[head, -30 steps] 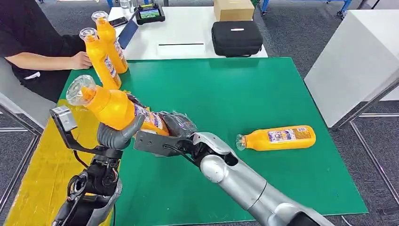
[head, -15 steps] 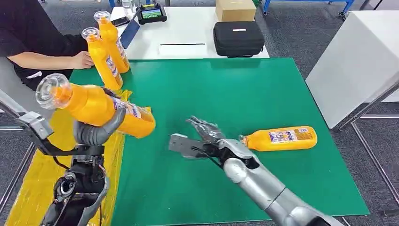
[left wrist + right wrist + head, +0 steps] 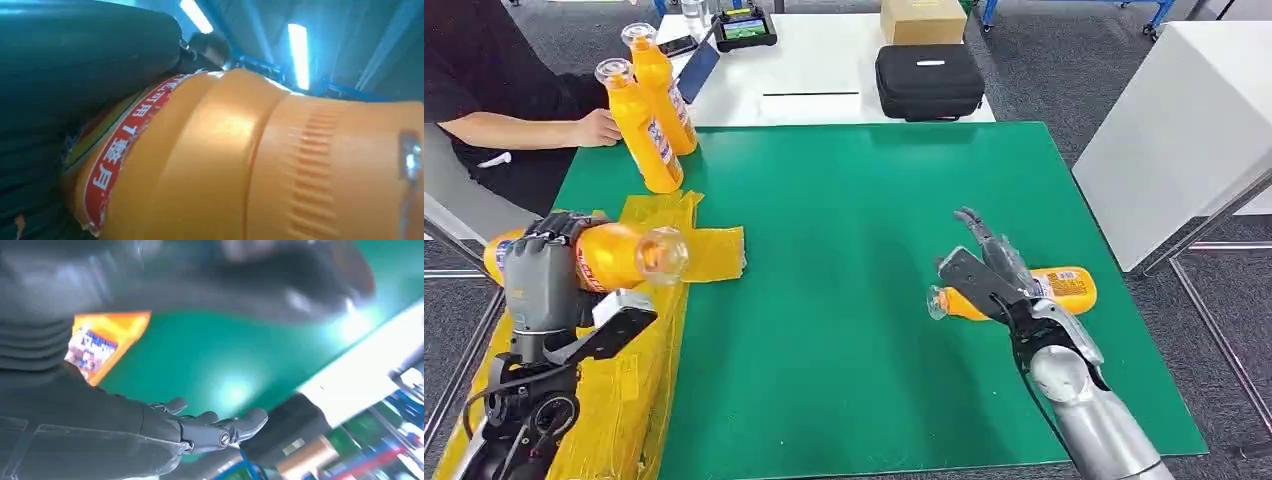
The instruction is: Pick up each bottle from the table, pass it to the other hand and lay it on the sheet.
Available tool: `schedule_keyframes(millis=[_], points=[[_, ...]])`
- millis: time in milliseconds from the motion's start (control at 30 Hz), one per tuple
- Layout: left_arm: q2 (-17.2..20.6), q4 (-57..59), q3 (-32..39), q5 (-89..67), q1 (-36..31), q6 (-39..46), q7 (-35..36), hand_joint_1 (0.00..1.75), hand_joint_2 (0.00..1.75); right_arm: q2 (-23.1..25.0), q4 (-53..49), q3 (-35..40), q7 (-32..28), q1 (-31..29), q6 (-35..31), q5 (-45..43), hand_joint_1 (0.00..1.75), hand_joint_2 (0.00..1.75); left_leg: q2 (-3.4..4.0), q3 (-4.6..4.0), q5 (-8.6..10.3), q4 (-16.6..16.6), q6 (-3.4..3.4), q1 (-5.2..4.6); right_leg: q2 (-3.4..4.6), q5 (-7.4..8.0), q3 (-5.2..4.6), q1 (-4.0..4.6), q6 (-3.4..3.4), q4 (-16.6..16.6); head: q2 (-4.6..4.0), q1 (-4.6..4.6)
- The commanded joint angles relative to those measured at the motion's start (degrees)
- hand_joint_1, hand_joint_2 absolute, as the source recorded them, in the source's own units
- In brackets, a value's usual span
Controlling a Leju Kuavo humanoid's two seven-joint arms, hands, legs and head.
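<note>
**Left hand holds a bottle over the yellow sheet; right hand spread above the lying bottle**

The left hand (image 3: pixel 542 285) grips an orange plastic bottle with a red-banded label (image 3: pixel 614 255), held roughly level, its clear cap pointing toward the middle of the green worktop (image 3: pixel 844 260). Bottle and hand sit above the crinkled yellow plastic sheet (image 3: pixel 639 390) that covers the worktop's left edge and hangs off it. In the left wrist view the same bottle's ribbed orange shoulder (image 3: pixel 280 165) fills the frame, with dark fingers (image 3: pixel 85 55) wrapped over its label.

The right hand (image 3: pixel 989 270) holds nothing, its fingers spread apart and pointing away from the robot. It is well above a second orange bottle lying on its side (image 3: pixel 1064 285) on the right part of the green worktop, cap toward the centre. The right wrist view shows the extended dark fingers (image 3: pixel 215 427) over green surface, with a patch of that bottle's label (image 3: pixel 97 345) behind.

Two more upright orange bottles (image 3: pixel 649 105) stand at the far left corner, near a person's hand (image 3: pixel 596 128) resting on the edge. On the white table (image 3: pixel 824 70) beyond lie a black zipped case (image 3: pixel 929 80) and a cardboard box (image 3: pixel 921 20).
</note>
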Motion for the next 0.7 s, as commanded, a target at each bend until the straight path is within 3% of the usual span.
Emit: schedule_keyframes(millis=[33,267,367,500,533,600,633,700], points=[[5.6,19.4,-4.5,-9.5,-3.6,-10.0,3.4,1.75,1.75,-7.1,-12.5,-8.0,-4.2,5.4,2.1,-1.7,0.00,0.00,-0.24,0.12,0.04,-0.1,-0.07,-0.07,-0.19,-0.07,0.15,-0.08,-0.05,0.0,0.00,-0.02],[5.5,19.3,-4.6,-9.5,-3.8,-10.1,3.5,1.75,1.75,-6.7,-12.4,-7.9,-4.2,5.3,2.0,-1.7,0.00,0.00,0.11,0.22,-0.04,0.0,-0.13,-0.01,0.16,-0.07,0.21,-0.02,-0.08,0.0,0.00,0.00],[5.2,24.2,-7.0,-4.1,-4.1,-17.2,1.8,1.75,1.75,-8.4,-14.4,-8.9,-4.8,8.0,1.4,-1.1,0.00,0.00,0.11,0.24,-0.05,0.0,-0.14,0.01,0.17,-0.06,0.23,0.00,-0.09,0.0,0.00,0.00],[3.0,30.5,-10.8,-2.0,-6.1,-19.5,-0.5,1.75,1.75,-9.1,-16.3,-10.2,-4.7,10.6,1.3,-0.1,0.00,0.00,-0.05,0.35,-0.02,-0.1,-0.14,-0.03,0.02,-0.10,0.36,-0.04,-0.08,-0.1,0.00,0.00],[2.5,32.2,-12.3,-2.0,-7.5,-21.3,0.0,0.00,1.75,-8.9,-16.5,-10.5,-4.4,11.1,1.3,0.4,0.00,0.00,-0.03,0.21,0.01,-0.1,-0.09,-0.03,0.01,-0.05,0.22,-0.04,-0.04,-0.1,0.00,0.00],[1.5,34.1,-13.6,-0.6,-9.5,-24.3,0.0,0.00,1.75,-8.7,-17.1,-11.0,-4.0,12.2,1.4,1.0,0.00,0.00,-0.09,0.21,0.02,-0.1,-0.09,-0.03,-0.04,-0.06,0.22,-0.04,-0.05,-0.1,0.00,0.00],[1.1,34.9,-13.8,-0.2,-10.3,-25.1,0.6,0.00,0.00,-8.5,-17.5,-11.4,-3.9,13.0,1.4,1.3,0.00,0.00,-0.11,0.22,0.02,-0.1,-0.10,-0.02,-0.05,-0.07,0.25,-0.03,-0.06,-0.1,0.00,0.00],[0.5,34.5,-13.4,1.5,-10.4,-24.9,-0.1,0.00,0.00,-8.7,-18.4,-12.0,-3.6,14.3,1.8,2.3,0.00,0.00,-0.12,0.21,0.02,-0.1,-0.11,-0.02,-0.06,-0.06,0.23,-0.03,-0.06,-0.1,0.00,0.00]])
